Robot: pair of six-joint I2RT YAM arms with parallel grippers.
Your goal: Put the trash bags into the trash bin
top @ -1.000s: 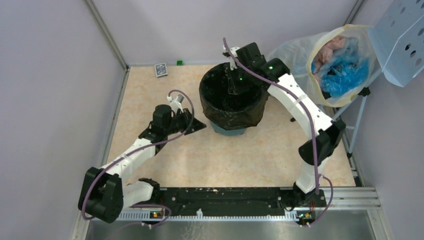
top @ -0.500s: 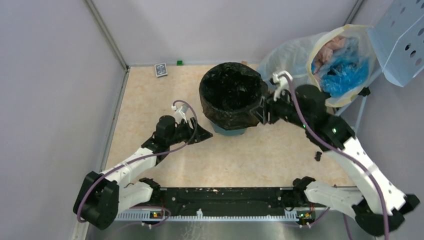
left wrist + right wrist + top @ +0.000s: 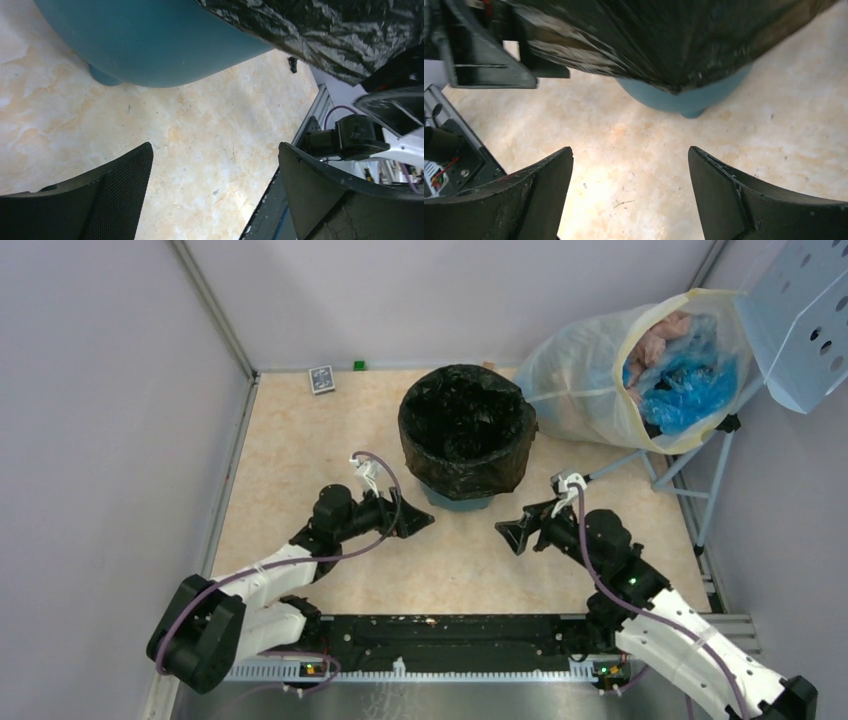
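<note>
Glossy black crinkled plastic bag (image 3: 463, 425) is lining the round teal-green bin (image 3: 457, 502), upper centre, cuff over rim anchoring it | we are holding left gripper (image 3: 418, 520) and right gripper (image 3: 510, 533) spread, empty.

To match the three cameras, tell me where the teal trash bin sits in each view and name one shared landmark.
Top external: trash bin upper centre, only its teal base showing.
Left wrist: top left, its teal wall along the upper edge.
Right wrist: top centre, teal base under the bag.
Shared landmark: the black trash bag draped over its rim.
</note>
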